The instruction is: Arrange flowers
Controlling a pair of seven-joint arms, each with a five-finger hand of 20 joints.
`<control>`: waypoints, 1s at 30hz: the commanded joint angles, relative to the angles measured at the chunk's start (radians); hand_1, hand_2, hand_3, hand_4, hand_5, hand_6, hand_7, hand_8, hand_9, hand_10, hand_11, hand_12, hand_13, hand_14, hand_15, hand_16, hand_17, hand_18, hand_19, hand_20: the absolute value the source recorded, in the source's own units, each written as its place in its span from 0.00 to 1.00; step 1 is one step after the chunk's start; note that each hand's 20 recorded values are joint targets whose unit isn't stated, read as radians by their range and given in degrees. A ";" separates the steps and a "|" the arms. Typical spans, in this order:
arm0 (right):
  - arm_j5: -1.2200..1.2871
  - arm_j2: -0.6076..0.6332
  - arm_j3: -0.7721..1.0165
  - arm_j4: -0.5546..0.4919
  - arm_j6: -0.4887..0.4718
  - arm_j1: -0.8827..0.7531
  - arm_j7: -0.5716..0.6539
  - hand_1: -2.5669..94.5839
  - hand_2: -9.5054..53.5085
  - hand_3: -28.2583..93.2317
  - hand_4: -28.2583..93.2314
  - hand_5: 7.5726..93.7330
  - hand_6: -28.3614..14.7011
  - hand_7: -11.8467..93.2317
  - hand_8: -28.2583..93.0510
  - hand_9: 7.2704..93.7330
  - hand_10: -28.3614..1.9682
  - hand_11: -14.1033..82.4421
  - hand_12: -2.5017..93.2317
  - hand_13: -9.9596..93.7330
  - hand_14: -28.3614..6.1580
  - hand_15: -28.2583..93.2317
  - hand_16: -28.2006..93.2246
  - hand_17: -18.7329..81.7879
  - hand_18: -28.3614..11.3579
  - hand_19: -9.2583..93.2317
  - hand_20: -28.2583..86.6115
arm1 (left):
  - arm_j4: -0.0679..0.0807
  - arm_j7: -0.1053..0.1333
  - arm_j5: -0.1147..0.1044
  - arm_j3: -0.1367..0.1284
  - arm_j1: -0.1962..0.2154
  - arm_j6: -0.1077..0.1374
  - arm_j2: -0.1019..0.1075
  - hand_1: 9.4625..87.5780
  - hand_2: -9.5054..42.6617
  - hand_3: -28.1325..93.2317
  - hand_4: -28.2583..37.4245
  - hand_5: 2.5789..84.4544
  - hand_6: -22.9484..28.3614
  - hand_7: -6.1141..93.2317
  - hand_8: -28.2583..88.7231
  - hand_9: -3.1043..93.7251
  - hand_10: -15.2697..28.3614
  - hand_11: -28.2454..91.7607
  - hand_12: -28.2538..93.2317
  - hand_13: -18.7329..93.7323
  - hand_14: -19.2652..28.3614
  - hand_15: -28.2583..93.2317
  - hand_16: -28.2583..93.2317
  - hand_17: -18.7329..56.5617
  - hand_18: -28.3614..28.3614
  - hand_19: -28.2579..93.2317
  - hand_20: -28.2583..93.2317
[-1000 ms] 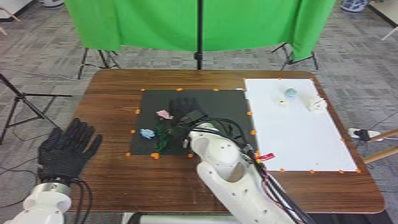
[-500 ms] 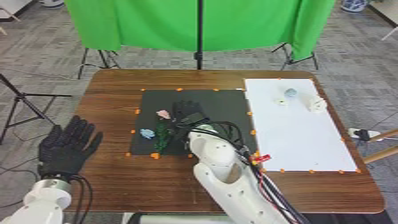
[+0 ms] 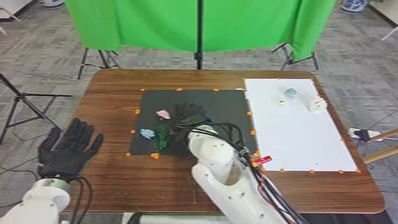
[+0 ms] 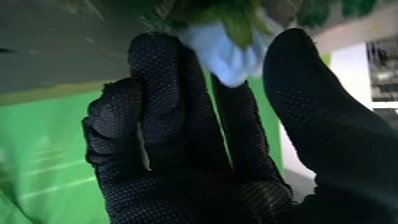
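On the black mat (image 3: 219, 102), a pink flower (image 3: 163, 114) lies in the left half, a blue flower (image 3: 147, 133) nearer the left edge and green foliage (image 3: 162, 141) just right of it. The right robot hand (image 3: 190, 111) is over the middle of the mat; in the right wrist view, the robot hand (image 4: 191, 192) has partly curled fingers and the thumb spread apart, with pale blue petals (image 4: 218, 52) between their tips; whether they touch, I cannot tell. Right of the mat, a white board (image 3: 302, 142) bears a light blue flower (image 3: 290, 92), a small pale flower (image 3: 282, 102) and a white flower (image 3: 316, 104). Left of the mat, beside the counter's (image 3: 107, 175) edge, the left robot hand (image 3: 62, 161) has its fingers spread.
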 commanded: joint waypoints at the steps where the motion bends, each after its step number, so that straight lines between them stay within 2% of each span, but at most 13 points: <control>1: 0.008 -0.013 0.007 -0.012 0.004 0.005 -0.002 0.47 0.00 0.91 0.00 0.51 0.51 0.25 0.13 0.58 0.29 0.33 0.20 0.66 0.36 0.73 0.42 0.50 0.00 0.94 0.60 | -0.002 -0.015 -0.002 0.002 0.002 0.020 -0.007 0.26 0.46 0.86 0.00 0.57 0.62 0.30 0.13 0.46 0.70 0.51 0.33 0.45 0.75 0.68 0.15 0.18 0.78 0.60 0.36; 5: 0.037 -0.010 0.014 -0.027 0.049 0.001 -0.003 0.45 0.00 0.90 0.00 0.47 0.48 0.24 0.14 0.52 0.25 0.32 0.20 0.63 0.33 0.75 0.41 0.50 0.00 0.94 0.60 | 0.001 -0.010 0.002 0.006 -0.003 0.022 -0.007 0.26 0.45 0.86 0.00 0.56 0.62 0.30 0.13 0.46 0.70 0.51 0.33 0.45 0.75 0.68 0.15 0.17 0.79 0.60 0.36; 7: 0.046 0.004 0.002 -0.037 0.104 0.003 0.003 0.42 0.00 0.89 0.00 0.45 0.47 0.24 0.14 0.50 0.24 0.32 0.20 0.62 0.31 0.75 0.41 0.50 0.00 0.94 0.60 | 0.001 -0.012 0.002 0.005 0.000 0.028 -0.010 0.26 0.45 0.86 0.00 0.56 0.62 0.30 0.13 0.46 0.70 0.51 0.33 0.45 0.76 0.68 0.15 0.17 0.79 0.60 0.36; 9: 0.046 0.014 0.001 -0.054 0.095 0.008 0.005 0.38 0.00 0.88 0.00 0.44 0.46 0.23 0.14 0.50 0.22 0.31 0.20 0.62 0.29 0.75 0.40 0.50 0.00 0.94 0.59 | 0.001 -0.012 -0.001 0.003 0.003 0.027 -0.013 0.26 0.45 0.86 0.00 0.56 0.62 0.30 0.13 0.46 0.70 0.51 0.33 0.45 0.76 0.68 0.15 0.17 0.79 0.60 0.36; 13: 0.064 0.045 0.024 -0.101 0.146 -0.002 0.004 0.36 0.00 0.86 0.00 0.44 0.45 0.22 0.14 0.49 0.18 0.30 0.19 0.61 0.27 0.74 0.39 0.50 0.00 0.94 0.58 | -0.003 -0.003 -0.002 0.002 0.014 0.013 -0.020 0.27 0.44 0.86 0.00 0.56 0.62 0.30 0.13 0.46 0.70 0.51 0.33 0.45 0.76 0.68 0.15 0.17 0.79 0.59 0.36; 15: 0.053 0.088 0.023 -0.110 0.171 0.011 0.008 0.32 0.00 0.84 0.00 0.45 0.45 0.22 0.14 0.49 0.18 0.30 0.19 0.61 0.26 0.74 0.38 0.51 0.00 0.94 0.58 | -0.001 0.000 -0.003 0.004 0.017 0.000 -0.025 0.25 0.43 0.86 0.00 0.55 0.62 0.30 0.13 0.46 0.70 0.51 0.33 0.45 0.75 0.68 0.15 0.18 0.79 0.59 0.36; 18: -0.003 0.161 0.078 -0.100 0.196 0.016 0.008 0.28 0.00 0.82 0.00 0.48 0.45 0.22 0.15 0.51 0.17 0.30 0.19 0.60 0.24 0.72 0.38 0.51 0.00 0.93 0.57 | 0.000 0.003 0.022 0.018 0.028 -0.026 -0.029 0.19 0.47 0.84 0.00 0.55 0.62 0.30 0.13 0.46 0.71 0.50 0.33 0.44 0.76 0.67 0.15 0.18 0.78 0.59 0.35; 20: -0.002 0.206 0.123 -0.069 0.224 0.030 0.025 0.28 0.00 0.82 0.00 0.49 0.45 0.22 0.15 0.50 0.16 0.29 0.19 0.58 0.22 0.70 0.36 0.50 0.00 0.91 0.55 | 0.001 -0.007 0.030 0.029 0.035 -0.044 -0.036 0.18 0.48 0.83 0.00 0.55 0.63 0.29 0.13 0.46 0.71 0.50 0.33 0.44 0.76 0.67 0.15 0.18 0.78 0.59 0.35; 21: 0.032 0.231 0.138 -0.060 0.240 0.037 0.021 0.28 0.00 0.83 0.00 0.49 0.45 0.22 0.15 0.49 0.15 0.29 0.19 0.56 0.21 0.69 0.36 0.50 0.00 0.90 0.54 | 0.003 -0.006 0.032 0.032 0.037 -0.059 -0.042 0.17 0.48 0.83 0.00 0.55 0.63 0.29 0.14 0.46 0.71 0.50 0.33 0.44 0.76 0.67 0.15 0.18 0.78 0.59 0.35; 23: 0.088 0.274 0.185 -0.037 0.256 0.051 0.037 0.29 0.00 0.84 0.00 0.50 0.45 0.22 0.15 0.48 0.15 0.29 0.19 0.55 0.22 0.67 0.35 0.49 0.00 0.89 0.52 | 0.015 0.014 0.018 0.040 0.039 -0.110 -0.044 0.18 0.46 0.84 0.00 0.55 0.62 0.28 0.14 0.45 0.70 0.49 0.33 0.44 0.76 0.66 0.15 0.18 0.77 0.58 0.35; 26: 0.048 0.327 0.266 0.012 0.263 0.042 0.022 0.32 0.00 0.85 0.00 0.50 0.45 0.24 0.14 0.48 0.18 0.30 0.19 0.53 0.25 0.64 0.33 0.48 0.05 0.85 0.48 | 0.017 0.021 0.034 0.039 0.042 -0.130 -0.039 0.20 0.43 0.85 0.00 0.54 0.62 0.28 0.14 0.45 0.70 0.48 0.33 0.44 0.76 0.66 0.15 0.19 0.76 0.57 0.34; 29: 0.137 0.361 0.345 0.022 0.195 0.020 -0.006 0.35 0.00 0.87 0.00 0.49 0.47 0.25 0.14 0.45 0.22 0.29 0.18 0.50 0.25 0.60 0.32 0.46 0.09 0.80 0.45 | 0.017 0.031 0.037 0.032 0.042 -0.136 -0.039 0.21 0.43 0.85 0.00 0.54 0.61 0.28 0.14 0.44 0.70 0.48 0.33 0.44 0.76 0.65 0.16 0.19 0.75 0.56 0.34; 30: 0.166 0.366 0.364 0.026 0.211 0.008 -0.005 0.35 0.00 0.88 0.00 0.47 0.50 0.27 0.13 0.42 0.25 0.29 0.17 0.47 0.26 0.58 0.32 0.44 0.11 0.78 0.43 | 0.016 0.039 0.033 0.031 0.044 -0.137 -0.038 0.21 0.42 0.85 0.00 0.54 0.61 0.28 0.14 0.44 0.70 0.48 0.33 0.44 0.75 0.65 0.16 0.19 0.75 0.56 0.34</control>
